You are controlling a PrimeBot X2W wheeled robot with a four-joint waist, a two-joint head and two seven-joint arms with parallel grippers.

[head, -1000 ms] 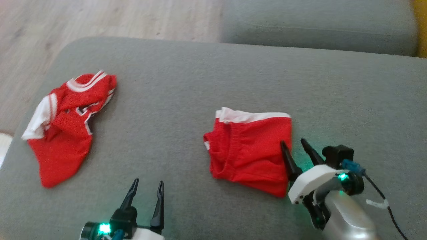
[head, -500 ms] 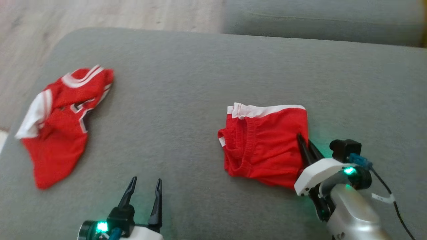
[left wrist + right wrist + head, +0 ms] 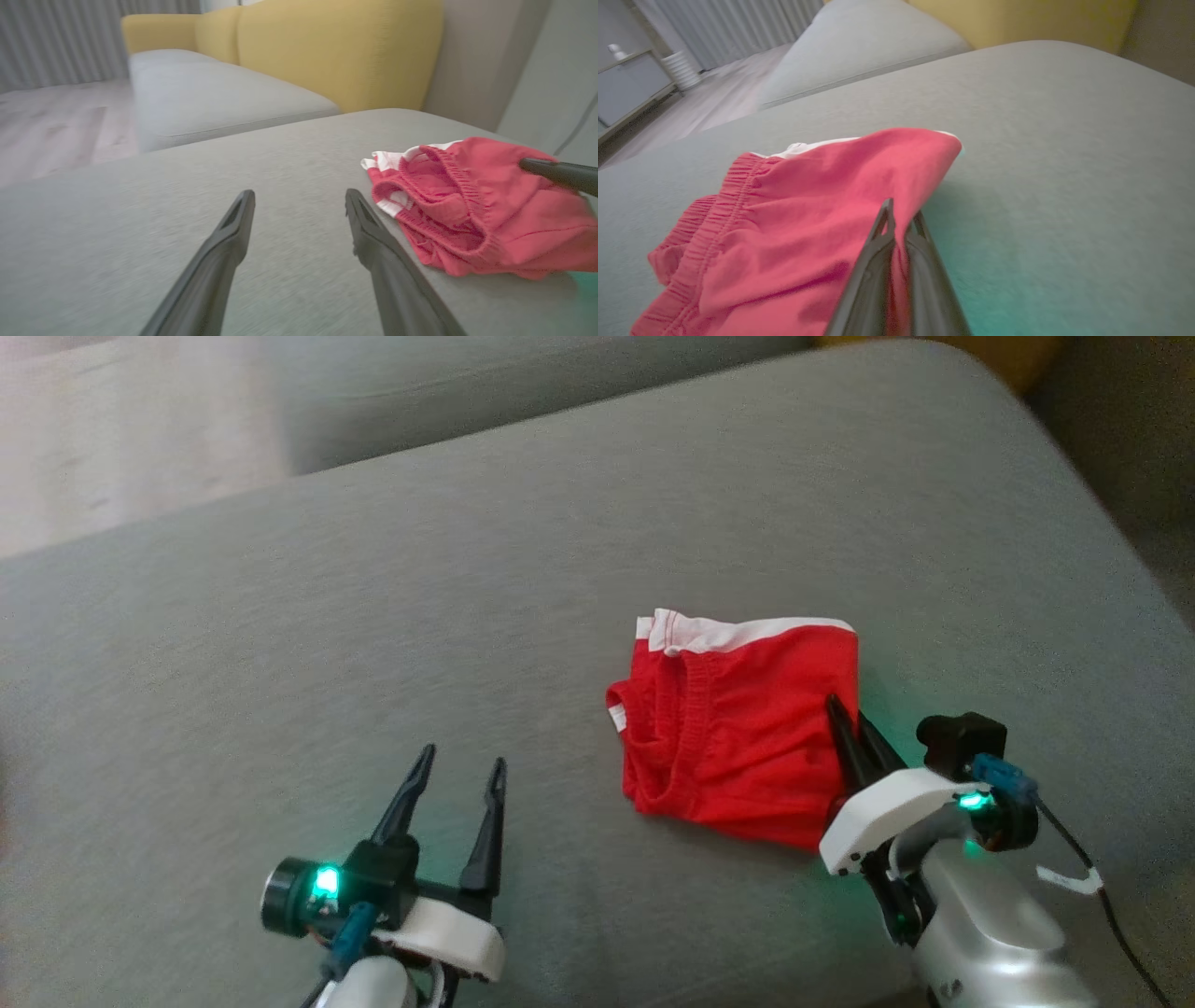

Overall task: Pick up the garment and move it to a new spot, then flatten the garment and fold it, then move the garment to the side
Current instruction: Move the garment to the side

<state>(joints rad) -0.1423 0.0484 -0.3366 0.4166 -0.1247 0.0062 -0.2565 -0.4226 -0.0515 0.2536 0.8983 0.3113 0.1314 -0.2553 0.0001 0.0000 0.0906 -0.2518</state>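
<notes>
Large grey seat cushion [image 3: 560, 569]: flat woven fabric, rounded corners. Beyond its far edge, a second grey cushion [image 3: 210, 102], narrow gap between. Yellow backrest [image 3: 327, 46] further beyond the large cushion. Pale wooden floor [image 3: 51, 126] off its far left side; grey pleated curtain [image 3: 56, 42] well beyond. White ribbed object [image 3: 682, 70] well apart from it, blurred
</notes>
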